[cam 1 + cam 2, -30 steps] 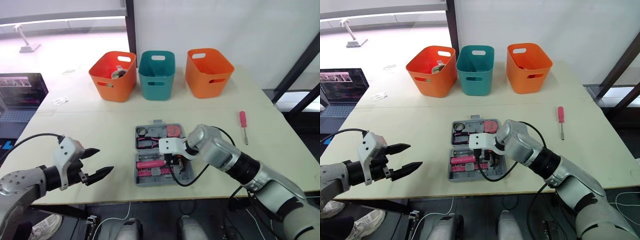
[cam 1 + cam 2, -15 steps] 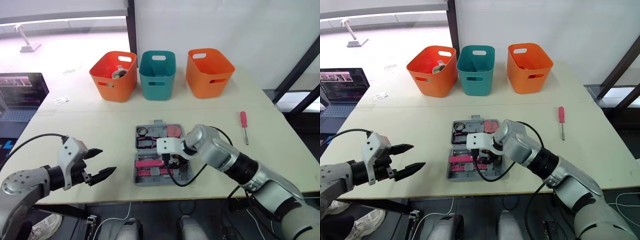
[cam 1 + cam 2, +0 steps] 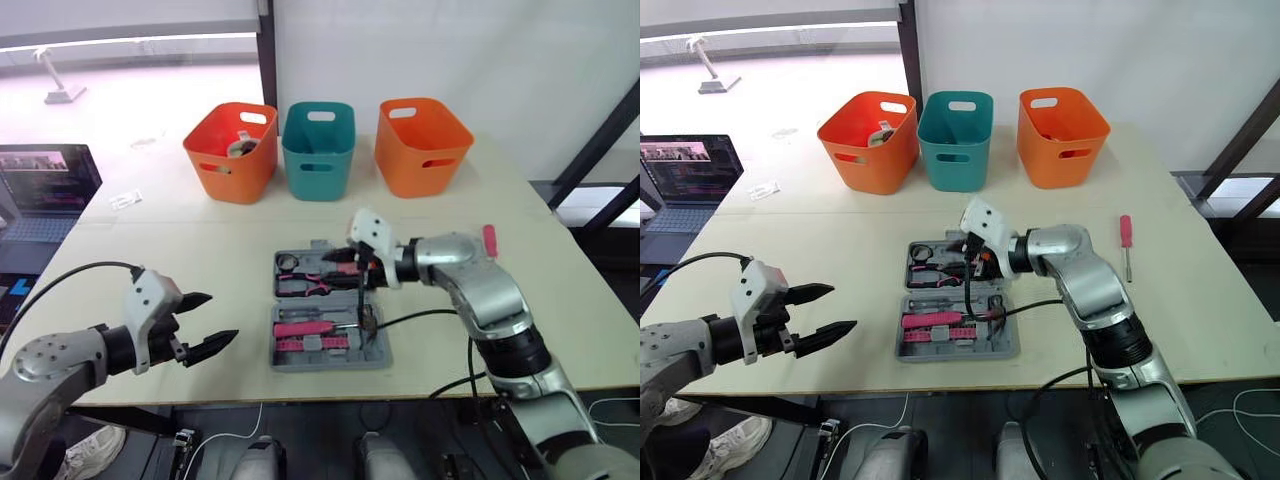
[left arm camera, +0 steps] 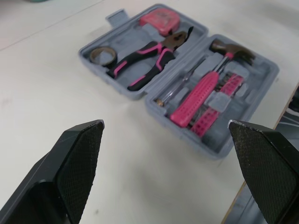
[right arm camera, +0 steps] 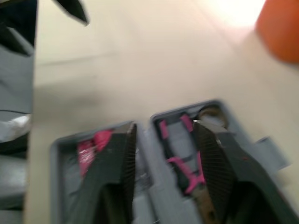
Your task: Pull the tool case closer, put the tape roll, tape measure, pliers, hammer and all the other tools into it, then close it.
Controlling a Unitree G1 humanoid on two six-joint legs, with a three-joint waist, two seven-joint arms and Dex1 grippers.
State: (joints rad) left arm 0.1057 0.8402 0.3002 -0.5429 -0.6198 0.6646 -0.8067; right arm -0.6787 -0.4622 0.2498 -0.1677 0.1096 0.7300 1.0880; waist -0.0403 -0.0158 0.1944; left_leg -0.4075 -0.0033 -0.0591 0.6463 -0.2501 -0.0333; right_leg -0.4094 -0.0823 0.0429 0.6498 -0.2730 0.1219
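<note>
The grey tool case (image 3: 330,362) lies open near the table's front middle. Its far half holds a tape roll (image 4: 103,56), pink-handled pliers (image 4: 149,56) and a pink tape measure (image 4: 159,16). A pink hammer (image 4: 210,88) and a thin screwdriver (image 4: 180,86) lie in the near half. My right gripper (image 3: 342,262) hovers open over the far half with nothing between its fingers (image 5: 117,172). Open too, my left gripper (image 3: 205,322) hangs over the table's front left, well apart from the case. A red-handled screwdriver (image 3: 1123,235) lies loose on the table at the right.
Along the far side of the table stand an orange basket (image 3: 230,150) with something inside, a teal basket (image 3: 318,150) and another orange basket (image 3: 424,145). A laptop (image 3: 40,190) sits off the left edge. A small paper label (image 3: 125,200) lies at the left.
My right gripper has risen out of the case's near half and swung back over the far half, the arm now extending from the right. The left gripper has barely moved.
</note>
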